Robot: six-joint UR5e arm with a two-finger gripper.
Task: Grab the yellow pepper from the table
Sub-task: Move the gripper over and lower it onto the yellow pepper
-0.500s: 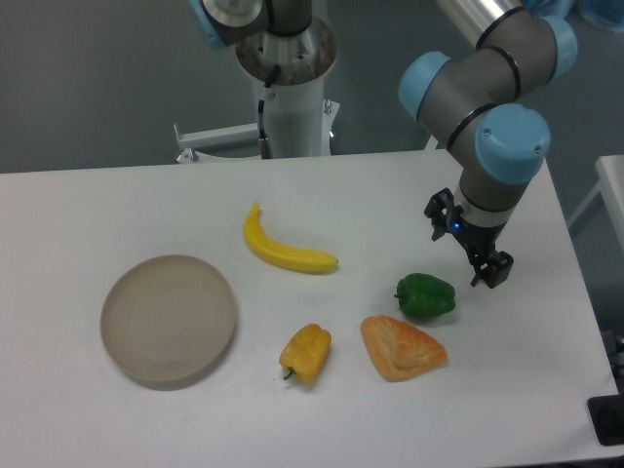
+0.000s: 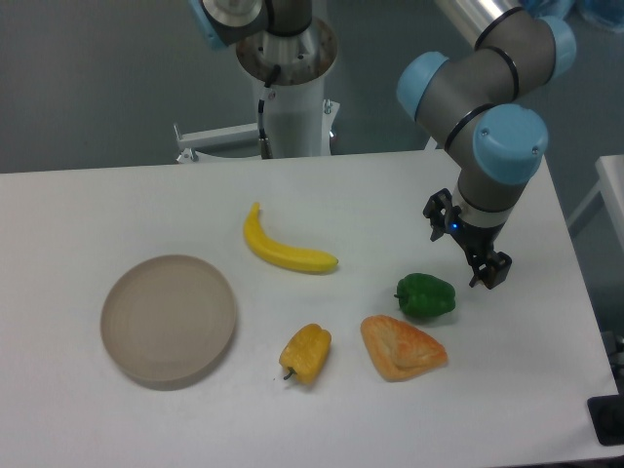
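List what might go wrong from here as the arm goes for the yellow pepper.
1. The gripper sits far right; the green pepper and orange pastry lie between it and the yellow pepper, so a low sweep could knock them.
2. The yellow pepper is lumpy and rounded, so it may slip or roll out of the jaws.
3. The pastry lies close beside the yellow pepper, so a wide approach may clip it.

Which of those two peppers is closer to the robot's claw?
The green pepper, lying just below-left of the gripper. The yellow pepper sits farther left, beyond the orange pastry.
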